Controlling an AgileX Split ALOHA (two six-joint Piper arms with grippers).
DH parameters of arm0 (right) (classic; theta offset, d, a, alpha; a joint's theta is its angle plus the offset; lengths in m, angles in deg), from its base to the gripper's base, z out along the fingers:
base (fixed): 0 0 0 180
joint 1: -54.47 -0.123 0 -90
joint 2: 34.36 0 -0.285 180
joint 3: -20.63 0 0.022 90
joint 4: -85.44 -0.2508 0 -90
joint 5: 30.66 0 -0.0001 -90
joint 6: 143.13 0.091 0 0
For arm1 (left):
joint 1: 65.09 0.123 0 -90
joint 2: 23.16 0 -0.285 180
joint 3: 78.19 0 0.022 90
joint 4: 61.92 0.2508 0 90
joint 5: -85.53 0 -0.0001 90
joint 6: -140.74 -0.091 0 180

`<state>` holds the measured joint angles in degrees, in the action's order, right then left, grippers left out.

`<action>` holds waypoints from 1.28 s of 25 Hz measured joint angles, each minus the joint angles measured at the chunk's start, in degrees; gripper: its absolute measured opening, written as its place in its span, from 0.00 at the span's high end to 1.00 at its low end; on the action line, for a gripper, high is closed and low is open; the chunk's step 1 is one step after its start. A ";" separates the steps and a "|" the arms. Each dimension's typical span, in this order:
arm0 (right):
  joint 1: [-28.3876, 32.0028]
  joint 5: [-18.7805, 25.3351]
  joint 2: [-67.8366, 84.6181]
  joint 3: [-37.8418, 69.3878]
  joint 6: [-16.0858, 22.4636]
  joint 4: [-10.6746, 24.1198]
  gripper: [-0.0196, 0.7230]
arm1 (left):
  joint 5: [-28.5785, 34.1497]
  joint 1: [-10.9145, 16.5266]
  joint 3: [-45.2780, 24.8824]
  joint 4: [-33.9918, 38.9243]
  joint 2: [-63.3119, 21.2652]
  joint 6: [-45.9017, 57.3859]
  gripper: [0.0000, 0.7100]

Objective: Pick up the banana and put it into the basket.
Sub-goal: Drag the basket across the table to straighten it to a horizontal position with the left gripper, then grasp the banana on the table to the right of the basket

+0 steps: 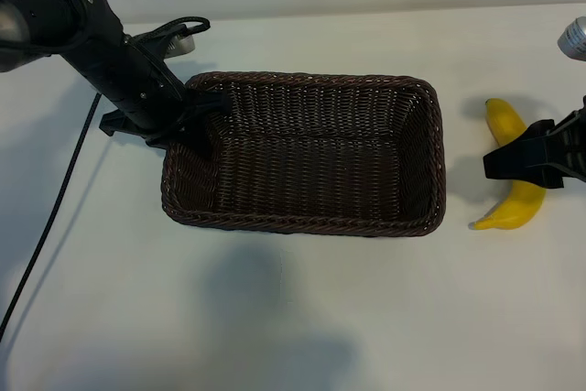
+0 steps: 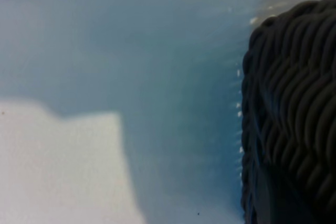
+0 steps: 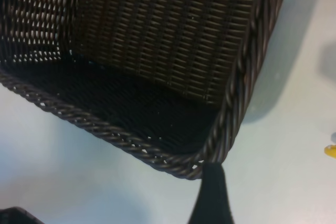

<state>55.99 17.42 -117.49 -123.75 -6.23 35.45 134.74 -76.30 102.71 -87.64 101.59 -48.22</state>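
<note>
Basket (image 1: 302, 157) holds nothing; left hand (image 1: 206, 112) clamps its rim, right hand (image 1: 517, 164) spread over banana (image 1: 513, 167).

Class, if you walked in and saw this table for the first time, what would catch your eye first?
The rectangular dark-brown woven wicker basket dominates the middle of the white table, empty inside. Right of it, outside, lies the curved bright-yellow banana, with the right hand open above its middle. The left hand sits at the basket's left rim.
</note>
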 joint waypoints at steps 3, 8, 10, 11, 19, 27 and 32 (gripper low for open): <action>0.00 0.00 0.00 0.00 0.00 0.00 0.19 | 0.12 0.00 0.00 -0.06 0.00 0.83 0.70; 0.00 0.00 0.00 0.00 0.00 0.00 0.19 | 0.77 0.00 0.13 -0.93 0.00 1.00 0.45; 0.00 0.00 0.00 0.00 0.00 0.00 0.19 | 1.94 -0.05 0.13 -0.96 0.00 1.12 0.35; 0.00 0.00 0.00 0.00 0.00 0.00 0.19 | 2.49 -0.05 0.13 -0.96 0.00 1.25 0.31; 0.00 0.00 0.00 0.00 0.00 0.13 0.19 | 6.64 -0.05 2.76 0.24 0.00 3.53 0.22; 0.00 0.05 0.00 0.00 0.00 0.30 0.19 | 15.56 0.01 13.02 6.30 0.00 7.61 0.22; 0.00 0.05 0.00 0.00 0.00 0.30 0.19 | 18.08 0.40 19.79 11.65 0.00 11.13 0.22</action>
<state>55.99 17.47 -117.49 -123.75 -6.23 35.75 152.81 -75.89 122.50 -75.99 101.59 -37.09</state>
